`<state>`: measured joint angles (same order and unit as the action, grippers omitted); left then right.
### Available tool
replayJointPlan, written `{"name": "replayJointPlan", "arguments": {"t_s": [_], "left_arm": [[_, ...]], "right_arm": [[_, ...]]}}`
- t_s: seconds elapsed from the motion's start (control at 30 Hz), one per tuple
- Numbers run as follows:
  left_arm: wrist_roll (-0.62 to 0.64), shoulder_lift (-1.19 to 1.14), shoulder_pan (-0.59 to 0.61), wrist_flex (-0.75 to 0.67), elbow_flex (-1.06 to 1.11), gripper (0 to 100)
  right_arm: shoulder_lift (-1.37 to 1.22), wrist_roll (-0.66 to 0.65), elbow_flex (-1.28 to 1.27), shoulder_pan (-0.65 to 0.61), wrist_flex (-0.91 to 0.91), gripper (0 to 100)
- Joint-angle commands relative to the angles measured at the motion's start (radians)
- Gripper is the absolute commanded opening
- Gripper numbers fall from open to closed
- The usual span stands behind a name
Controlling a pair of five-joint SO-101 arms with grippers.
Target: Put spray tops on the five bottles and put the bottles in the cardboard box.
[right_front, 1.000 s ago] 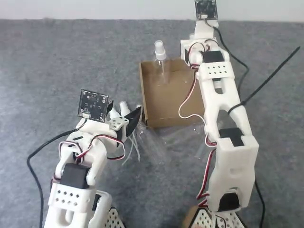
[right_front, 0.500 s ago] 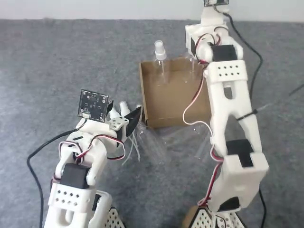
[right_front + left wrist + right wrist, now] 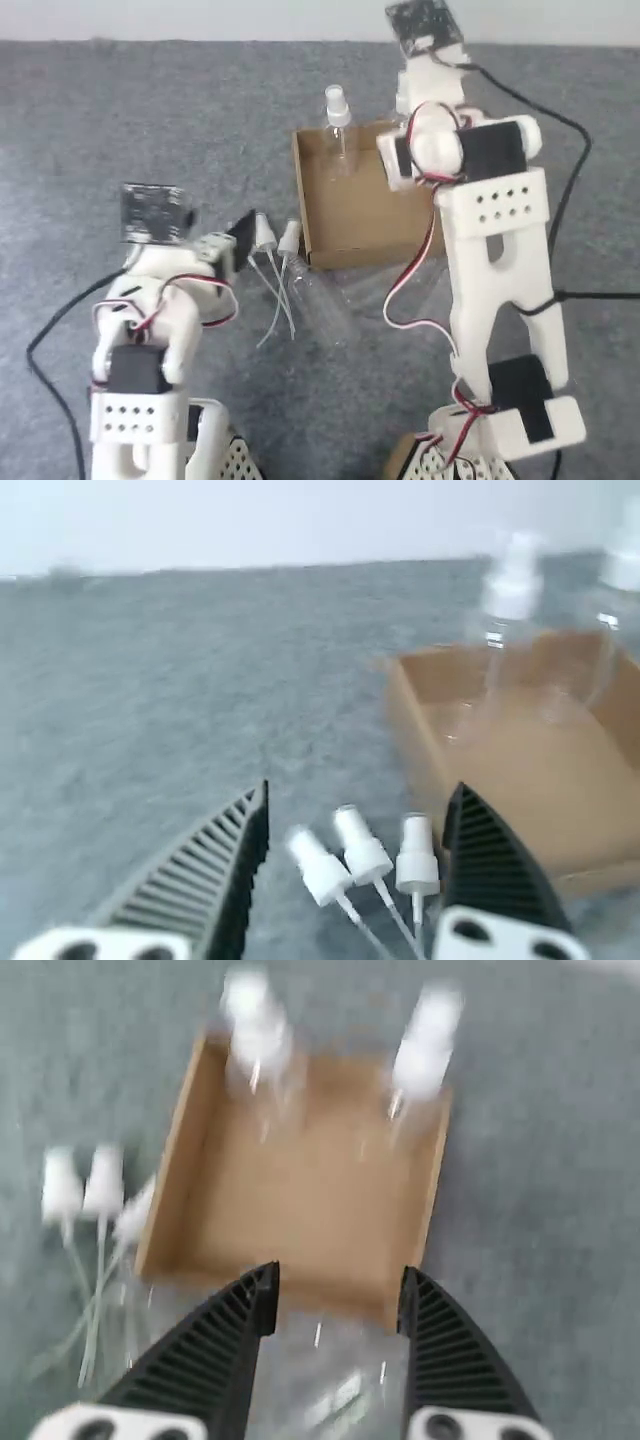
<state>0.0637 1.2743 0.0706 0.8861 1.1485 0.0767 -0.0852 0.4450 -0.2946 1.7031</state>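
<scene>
As it gapes wide, the left gripper (image 3: pixel 360 790) holds nothing.

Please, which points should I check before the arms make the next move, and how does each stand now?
1. left gripper open: ok.
2. right gripper open and empty: ok.
3. two capped bottles upright in cardboard box: ok.
4. three loose spray tops just ahead of left gripper: ok.
5. lying bottle has its top on: not ok.
6. count of bottles outside the box: cannot tell.
</scene>
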Motion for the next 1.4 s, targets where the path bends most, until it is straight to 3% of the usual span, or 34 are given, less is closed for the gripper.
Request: {"name": "replayJointPlan", "arguments": {"t_s": [0.0, 0.2, 0.47, 0.87, 1.03, 1.2, 1.37], "left_arm": [[-0.012, -0.006, 0.066, 0.068, -0.084, 27], [-0.078, -0.064, 0.146, 0.157, -0.122, 27], [-0.129, -0.453, 0.232, 0.209, -0.364, 27], [-0.129, -0.555, 0.226, 0.199, -0.418, 27], [-0.13, -0.563, 0.226, 0.189, -0.417, 27], [-0.124, -0.566, 0.226, 0.192, -0.407, 27], [-0.121, -0.574, 0.222, 0.186, -0.383, 26]], "right_arm": [[0.067, -0.009, -0.014, 0.018, 0.094, 15.5], [0.099, 0.087, -0.4, 0.137, -0.002, 15.7], [0.236, 0.14, -0.885, 0.194, -0.269, 27.1], [0.26, 0.365, -1.181, 0.196, -0.579, 27.0], [0.26, 0.385, -1.258, 0.199, -0.647, 26.7], [0.262, 0.281, -1.272, 0.325, -0.645, 14.0], [0.272, -0.068, -1.264, 0.552, -0.664, 6.1]]}}
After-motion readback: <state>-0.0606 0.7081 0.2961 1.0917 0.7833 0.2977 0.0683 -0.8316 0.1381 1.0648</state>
